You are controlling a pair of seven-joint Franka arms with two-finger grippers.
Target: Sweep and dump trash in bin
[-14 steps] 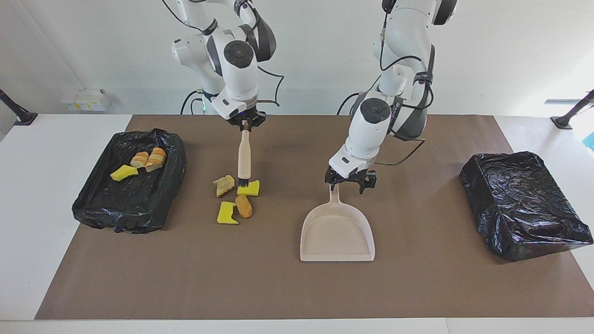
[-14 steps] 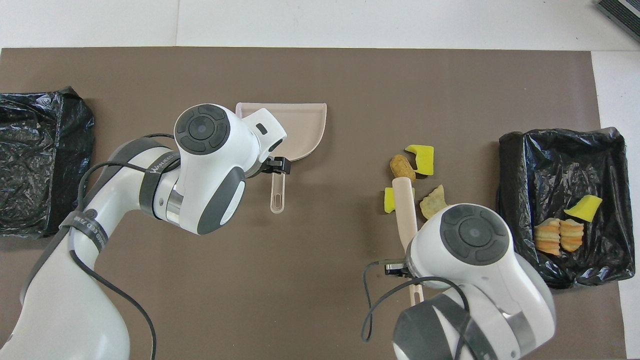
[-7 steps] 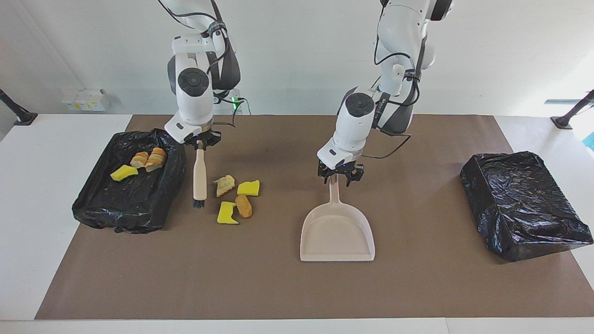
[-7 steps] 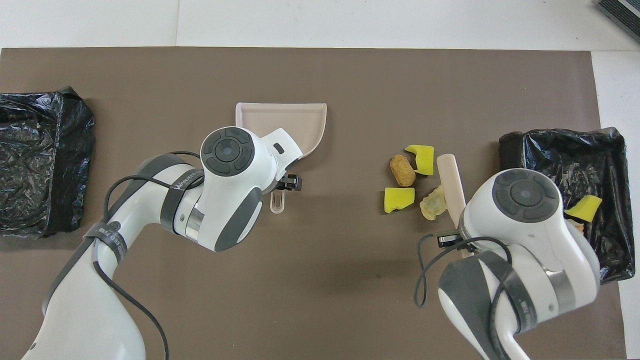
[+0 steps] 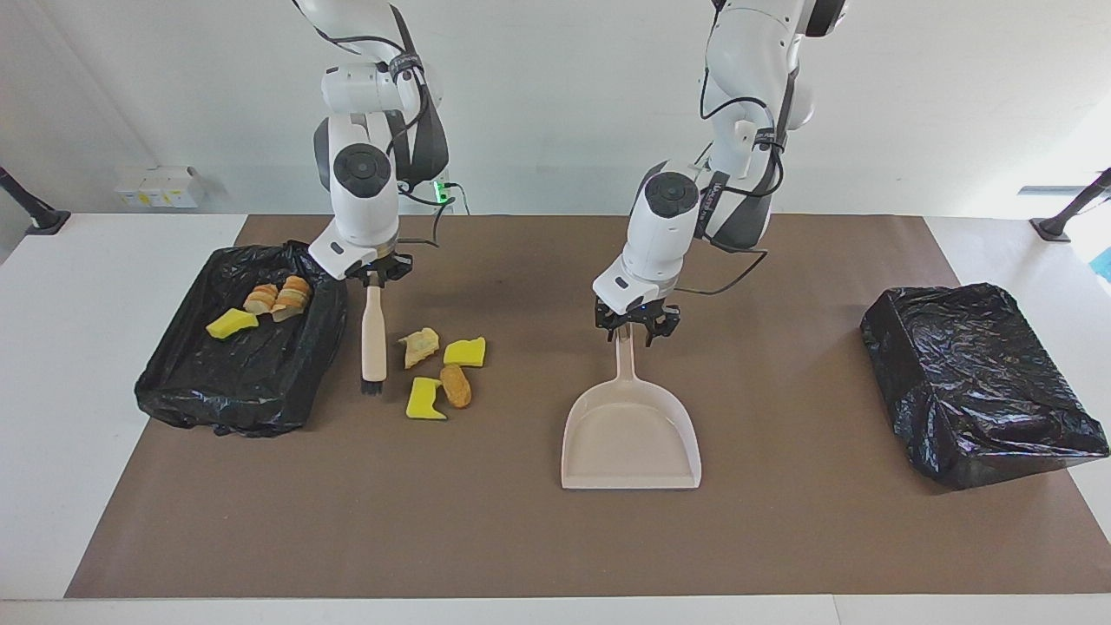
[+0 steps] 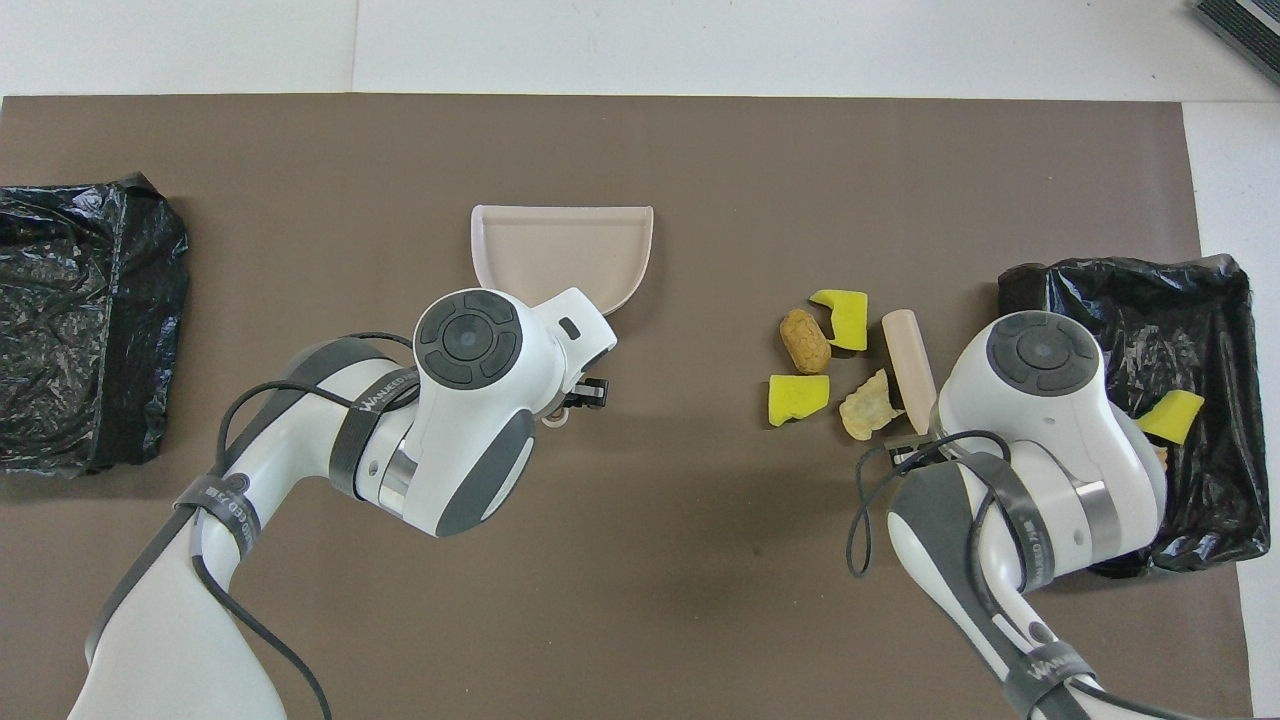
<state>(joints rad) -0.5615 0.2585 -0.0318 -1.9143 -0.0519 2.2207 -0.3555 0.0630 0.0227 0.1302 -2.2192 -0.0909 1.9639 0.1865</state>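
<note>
My right gripper (image 5: 373, 271) is shut on the top of the beige brush (image 5: 374, 334). The brush hangs upright, and its black bristles (image 5: 373, 387) are down at the mat between the bin (image 5: 174, 382) and the loose trash. That trash is a tan chunk (image 5: 423, 345), a yellow wedge (image 5: 465, 351), another yellow wedge (image 5: 425, 399) and a brown chunk (image 5: 455, 385). Inside the bin lie a yellow wedge (image 5: 231, 323) and two bread pieces (image 5: 278, 297). My left gripper (image 5: 636, 327) sits over the handle end of the beige dustpan (image 5: 631, 434), which lies flat.
A second bin lined with a black bag (image 5: 981, 382) stands at the left arm's end of the brown mat (image 5: 521, 538). From above, the dustpan (image 6: 560, 255) lies mid-mat and the brush handle (image 6: 908, 365) is beside the trash.
My right arm carried the brush from among the loose pieces over to their bin side. My left gripper shifted onto the end of the dustpan's handle.
</note>
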